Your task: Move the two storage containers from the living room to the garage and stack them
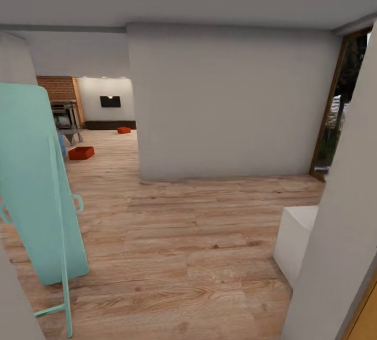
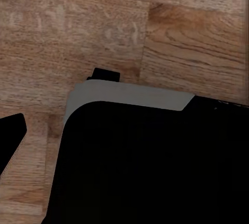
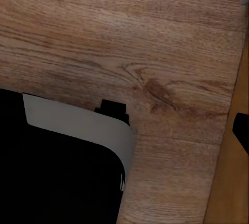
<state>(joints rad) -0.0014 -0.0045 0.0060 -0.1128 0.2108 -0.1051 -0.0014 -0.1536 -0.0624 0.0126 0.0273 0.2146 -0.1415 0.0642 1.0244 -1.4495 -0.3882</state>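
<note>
Two orange-red bins, one nearer (image 1: 81,153) and one farther (image 1: 124,130), are sitting well apart on the wood floor (image 1: 199,245) beyond a white wall (image 1: 230,104) (grippers' state: cannot tell).

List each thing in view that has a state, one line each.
Near bin: on the wood floor, upright, not yet picked up.
Far bin: on the floor further back, apart from the near one.
Ironing board: standing upright.
Doorway: open to the living room.
</note>
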